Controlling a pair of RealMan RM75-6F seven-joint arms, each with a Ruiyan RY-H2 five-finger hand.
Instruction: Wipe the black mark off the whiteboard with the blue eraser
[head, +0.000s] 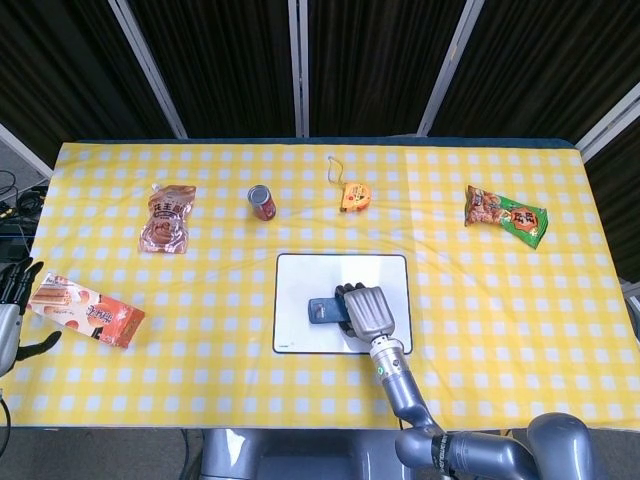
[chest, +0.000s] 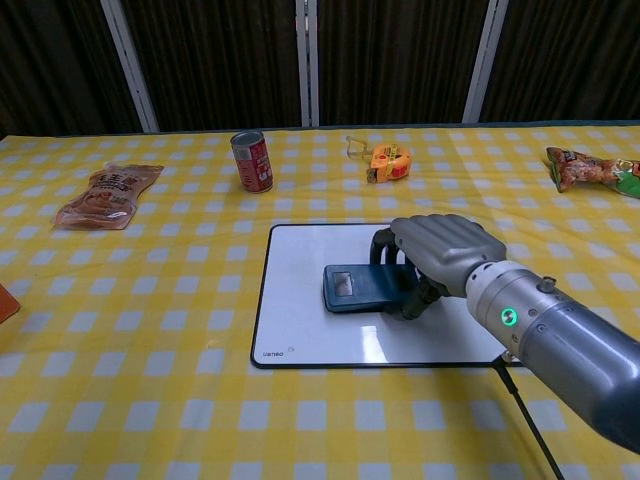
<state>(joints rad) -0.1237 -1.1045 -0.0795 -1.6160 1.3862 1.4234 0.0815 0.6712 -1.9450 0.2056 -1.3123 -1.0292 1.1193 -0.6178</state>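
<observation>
Yellow-checked table (head: 500, 300): whiteboard (head: 300, 280), snacks, can.

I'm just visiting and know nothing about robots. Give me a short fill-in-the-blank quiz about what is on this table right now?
1. The right hand holds the blue eraser flat on the ____.
2. The can standing beyond the whiteboard is coloured ____.
3. The tablecloth is checked white and ____.
4. The orange tape measure lies ____ the whiteboard.

Missing words: whiteboard; red; yellow; beyond
</observation>
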